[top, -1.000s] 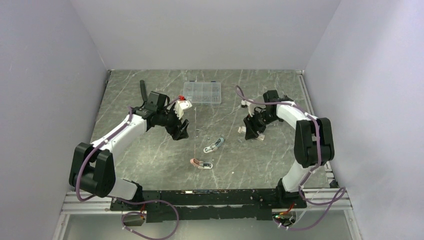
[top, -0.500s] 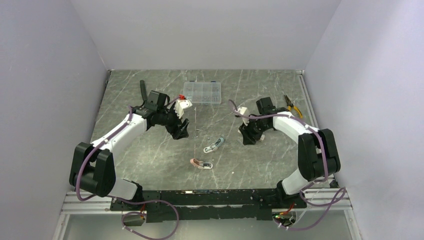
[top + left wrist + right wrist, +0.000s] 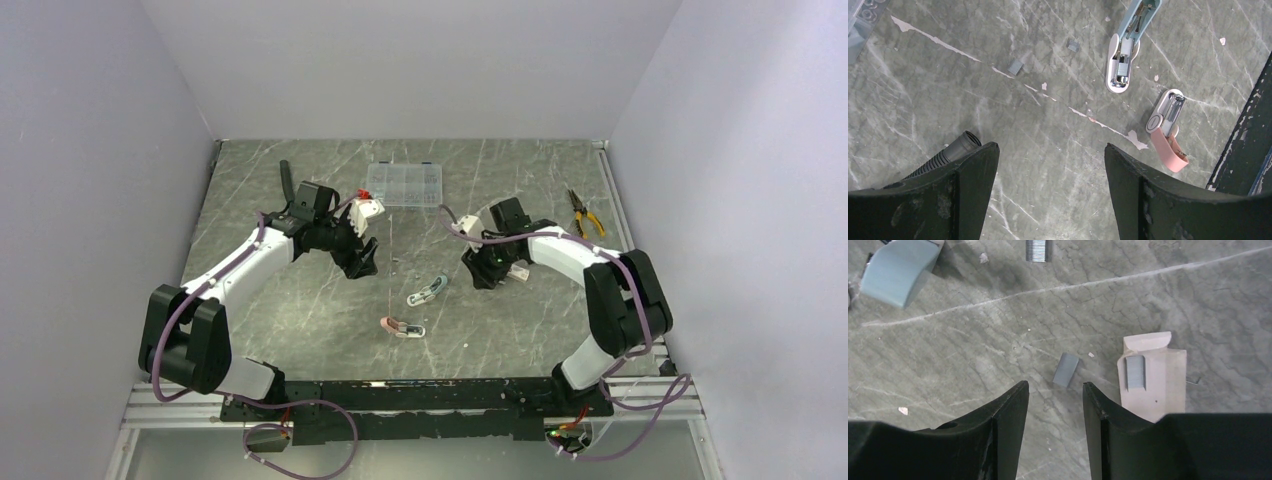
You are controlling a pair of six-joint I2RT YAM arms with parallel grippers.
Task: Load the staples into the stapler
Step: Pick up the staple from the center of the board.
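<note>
blue stapler cropped, clear box cropped

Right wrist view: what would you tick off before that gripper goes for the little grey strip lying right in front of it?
1. Right gripper open and empty: ok.
2. Staple strip lined up with the gripper: ok, it lies flat on the table just ahead of the gap.
3. Room around the strip: ok, the paper card lies apart to one side.
4. Blue stapler ready to take staples: ok, it appears hinged open.
5. Left gripper open, empty, and not touching the stapler: ok.
6. Stapler's channel free of old staples: cannot tell.
</note>
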